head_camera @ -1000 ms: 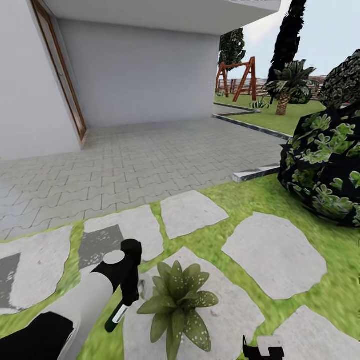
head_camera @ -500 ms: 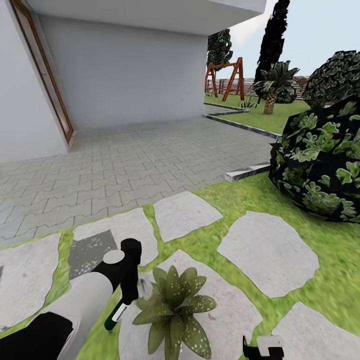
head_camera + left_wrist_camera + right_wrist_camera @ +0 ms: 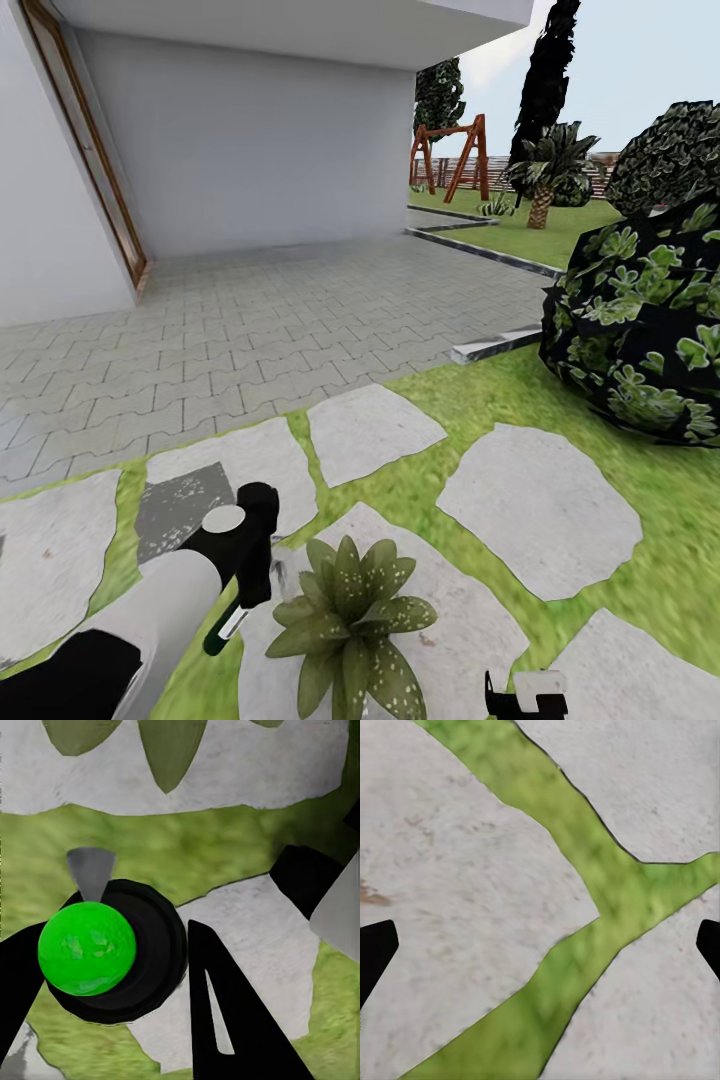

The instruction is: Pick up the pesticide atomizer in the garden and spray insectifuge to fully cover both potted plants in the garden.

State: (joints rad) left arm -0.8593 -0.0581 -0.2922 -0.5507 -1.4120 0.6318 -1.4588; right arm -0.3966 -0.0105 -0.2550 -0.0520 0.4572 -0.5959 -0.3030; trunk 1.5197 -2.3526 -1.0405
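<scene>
1. Green bottle first: the pesticide atomizer hangs below the left gripper, whose fingers are clamped on it, nozzle end toward the potted plant just beside the fingertips. I'd guess that's for spraying the leaves.
2. Whitish natural specks dot the broad pointed leaves.
3. Right gripper hovers with its fingers wide apart and nothing between them, over a rough grey stepping stone split by a mossy grass seam.
</scene>
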